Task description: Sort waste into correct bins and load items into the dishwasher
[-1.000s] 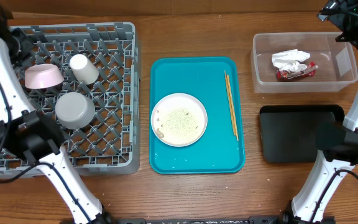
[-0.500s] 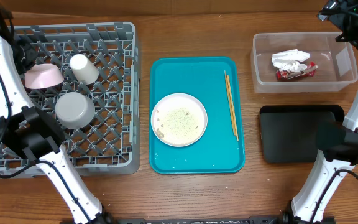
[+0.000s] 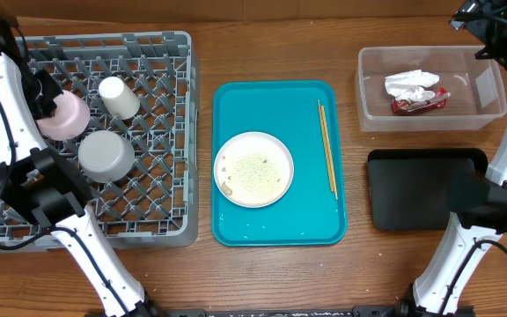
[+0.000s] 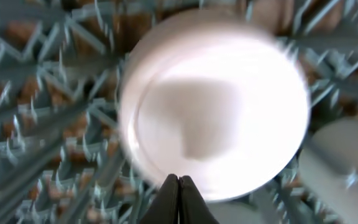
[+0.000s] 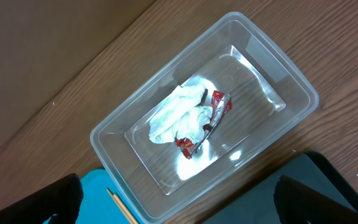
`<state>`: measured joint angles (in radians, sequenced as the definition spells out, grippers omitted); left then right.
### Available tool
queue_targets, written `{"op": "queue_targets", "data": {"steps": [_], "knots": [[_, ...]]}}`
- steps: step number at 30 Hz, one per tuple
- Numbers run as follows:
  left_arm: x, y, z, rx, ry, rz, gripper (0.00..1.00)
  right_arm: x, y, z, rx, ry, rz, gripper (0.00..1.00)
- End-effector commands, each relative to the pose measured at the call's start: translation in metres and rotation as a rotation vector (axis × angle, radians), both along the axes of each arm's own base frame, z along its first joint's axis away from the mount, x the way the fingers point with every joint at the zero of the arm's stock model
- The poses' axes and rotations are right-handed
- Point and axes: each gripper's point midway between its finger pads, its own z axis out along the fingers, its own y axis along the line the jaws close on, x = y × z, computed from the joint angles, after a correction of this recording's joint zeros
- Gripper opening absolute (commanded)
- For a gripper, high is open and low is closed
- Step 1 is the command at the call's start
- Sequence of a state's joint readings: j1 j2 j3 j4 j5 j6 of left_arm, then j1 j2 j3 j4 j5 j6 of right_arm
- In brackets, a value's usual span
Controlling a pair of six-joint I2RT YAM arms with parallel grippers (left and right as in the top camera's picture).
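Left end effector [image 4: 179, 196]: fingers pressed together, clenched, nothing visible between them. The tips sit at the edge of the pink round bowl [image 4: 216, 106]; the wrist view is blurred, so I cannot tell whether they touch it. The bowl sits in the large square grey plastic lattice dish rack [image 3: 161, 189], in the 10 o'clock quarter, partly under the left arm. A small white cup [image 3: 117, 97] is just beside the bowl at 2 o'clock, and a grey-white bowl [image 3: 106, 156] is at 5 o'clock.

Right end effector [image 5: 188, 202]: fingers spread wide, released, holding nothing, hanging above the clear rectangular plastic tub [image 5: 278, 81]. In the tub, a crumpled white paper napkin [image 5: 176, 115] touches a small red snack wrapper [image 5: 216, 109].

Black rectangular plastic tray [image 3: 425, 189]: at 6 o'clock of the tub, near but apart.

Teal serving tray [image 3: 280, 106]: mid wooden table [image 3: 271, 44], between the rack and the bins. It carries a white round plate [image 3: 275, 145] with loose white rice grains [image 3: 255, 167]. Two thin wooden chopsticks [image 3: 326, 148] lie at 3 o'clock of the plate, apart from it.
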<state>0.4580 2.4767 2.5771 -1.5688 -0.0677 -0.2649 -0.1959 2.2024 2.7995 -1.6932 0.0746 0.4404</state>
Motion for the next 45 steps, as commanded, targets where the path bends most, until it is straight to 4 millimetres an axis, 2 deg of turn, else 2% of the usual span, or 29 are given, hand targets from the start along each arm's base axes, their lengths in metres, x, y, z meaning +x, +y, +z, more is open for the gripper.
{"op": "queue_targets", "data": {"steps": [1,4,7,10,14,16,17,18,20,21,25,30,33,36,40,42,45], "knots": [[-0.015,0.0,-0.001,-0.021,0.049,-0.008,0.04,-0.001,0.001,0.008,-0.002,-0.024,-0.001,1.0],[-0.023,-0.001,0.006,-0.04,0.06,0.001,0.04,-0.001,0.001,0.008,-0.002,-0.024,0.0,1.0],[-0.02,-0.006,0.028,-0.056,-0.009,0.001,0.04,-0.001,0.001,0.008,-0.002,-0.024,0.0,1.0],[-0.011,-0.017,0.067,-0.075,-0.138,-0.014,0.04,-0.001,0.001,0.008,-0.002,-0.024,-0.001,1.0],[-0.005,-0.039,0.131,-0.102,-0.339,-0.065,0.05,-0.001,0.001,0.008,-0.002,-0.024,-0.001,1.0],[-0.006,-0.051,0.159,-0.112,-0.42,-0.095,0.1,-0.001,0.001,0.008,-0.002,-0.024,-0.001,1.0],[-0.007,-0.06,0.173,-0.121,-0.459,-0.115,0.14,-0.001,0.001,0.008,-0.002,-0.024,-0.001,1.0],[-0.007,-0.072,0.186,-0.138,-0.498,-0.151,0.27,-0.001,0.001,0.008,-0.002,-0.024,0.0,1.0],[-0.008,-0.1,0.205,-0.184,-0.556,-0.258,0.77,-0.001,0.001,0.008,-0.002,-0.024,-0.001,1.0],[-0.008,-0.112,0.21,-0.207,-0.572,-0.3,1.0,-0.001,0.001,0.008,-0.002,-0.024,-0.001,1.0],[-0.013,-0.175,0.217,-0.325,-0.574,-0.497,1.0,-0.001,0.001,0.008,-0.002,-0.024,0.0,1.0],[-0.008,-0.252,0.204,-0.372,-0.505,-0.667,1.0,-0.001,0.001,0.008,-0.002,-0.024,-0.001,1.0],[-0.008,-0.28,0.191,-0.28,-0.426,-0.712,1.0,-0.001,0.001,0.008,-0.002,-0.024,-0.001,1.0],[-0.008,-0.283,0.181,-0.1,-0.351,-0.623,1.0,-0.001,0.001,0.008,-0.002,-0.024,0.0,1.0],[-0.011,-0.266,0.191,0.084,-0.342,-0.544,1.0,-0.001,0.001,0.008,-0.002,-0.024,0.0,1.0],[-0.013,-0.245,0.199,0.156,-0.352,-0.469,1.0,-0.001,0.001,0.008,-0.002,-0.024,0.0,1.0],[-0.019,-0.194,0.213,0.258,-0.369,-0.261,1.0,-0.001,0.001,0.008,-0.002,-0.024,-0.001,1.0]]}}
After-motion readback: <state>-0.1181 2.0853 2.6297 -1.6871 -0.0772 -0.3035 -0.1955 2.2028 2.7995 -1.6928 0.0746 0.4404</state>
